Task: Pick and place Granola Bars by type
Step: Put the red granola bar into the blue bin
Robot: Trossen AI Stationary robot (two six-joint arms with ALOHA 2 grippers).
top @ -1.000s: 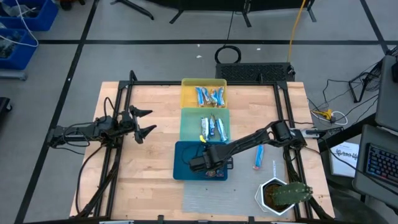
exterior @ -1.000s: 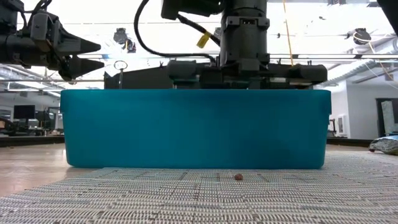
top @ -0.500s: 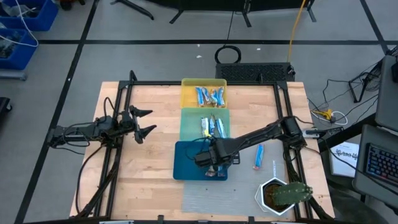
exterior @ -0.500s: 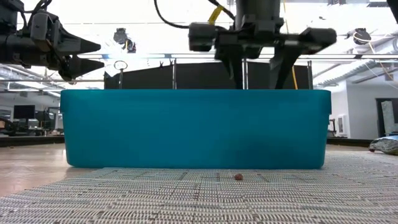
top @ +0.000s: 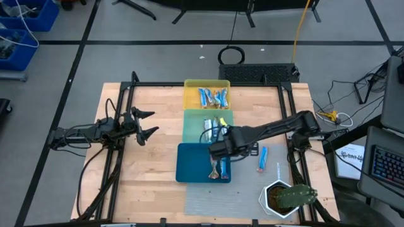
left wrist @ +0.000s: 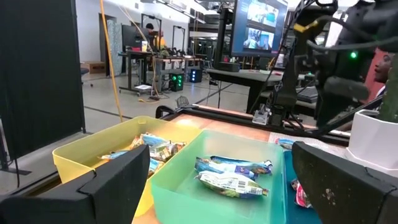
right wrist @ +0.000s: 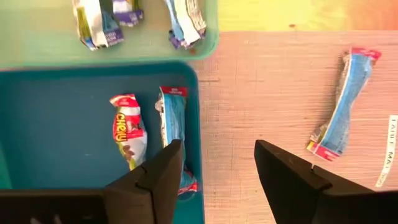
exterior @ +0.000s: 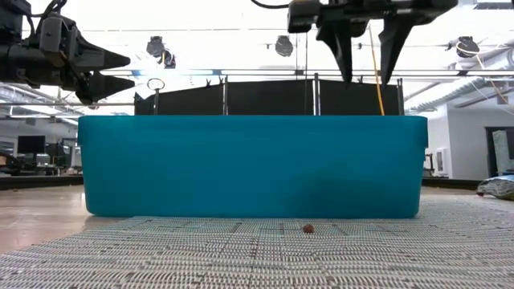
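Observation:
Two Granola Bars (right wrist: 127, 132) (right wrist: 173, 119) with red ends lie flat in the blue tray (top: 189, 162). My right gripper (right wrist: 217, 180) hangs open above that tray's right side, pointing down, with nothing between its fingers; it also shows in the high view (top: 221, 149) and the low view (exterior: 368, 56). More bars lie in the green tray (top: 216, 129) and the yellow tray (top: 213, 96). One blue bar (top: 262, 159) lies loose on the table, right of the blue tray. My left gripper (top: 146, 124) waits open at the table's left.
The three trays stand in a row from far to near along the table's middle. A white pot with a plant (top: 284, 197) sits at the near right corner. A grey mat (top: 221, 203) covers the near middle, and a white strip (top: 278, 169) lies beside the loose bar.
My right gripper has risen out of the blue tray, clear above its rim, and gone a little toward the far and right edges. The two bars in the blue tray, covered by it before, now show more, but their far ends are still hidden under it.

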